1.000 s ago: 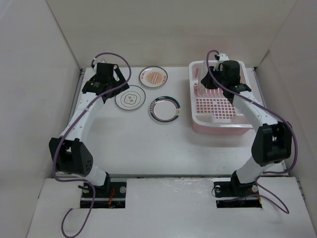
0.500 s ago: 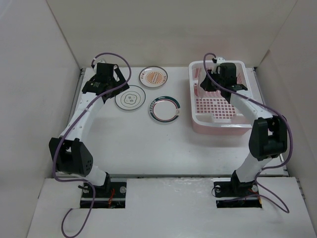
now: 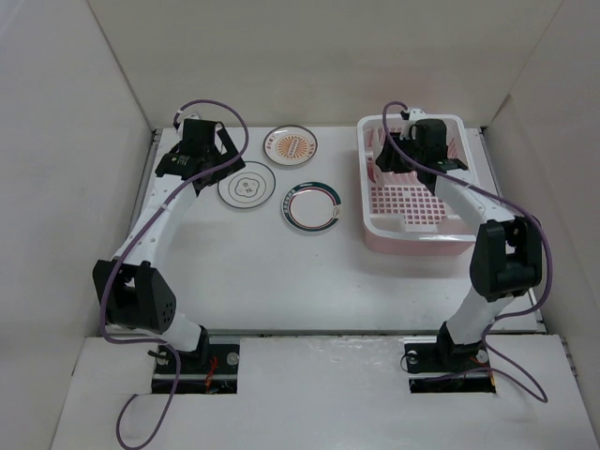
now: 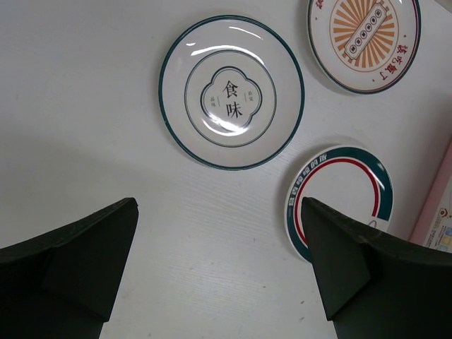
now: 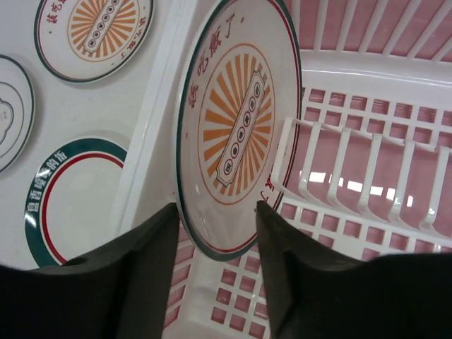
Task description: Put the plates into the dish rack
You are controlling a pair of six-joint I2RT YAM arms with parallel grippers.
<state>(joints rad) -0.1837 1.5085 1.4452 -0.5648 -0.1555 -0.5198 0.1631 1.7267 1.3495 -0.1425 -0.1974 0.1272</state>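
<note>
Bright, even overhead light washes my white desk (image 3: 244,272), leaving only faint, soft shadows. White glare arcs streak the flower-outline plate (image 4: 232,92), and highlights glint on the dish rack (image 5: 332,180) floor. My left end effector (image 4: 217,205) and right end effector (image 5: 216,206) read as dark, soft-focus silhouettes, while the orange-patterned plate (image 5: 236,127) between the right one's fingers is crisp.

From my right wrist, the orange-patterned plate (image 5: 236,134) in the dish rack (image 5: 367,176) runs off the top edge. Its lower rim shows between the open fingers of my right end effector (image 5: 216,207), so I am not gripping it, and from overhead it cannot be made out beneath my wrist. From my left wrist, the ringed plate (image 4: 332,191) sits half hidden behind my left end effector (image 4: 219,205), and a second orange-patterned plate (image 4: 364,35) is cropped at the top.
</note>
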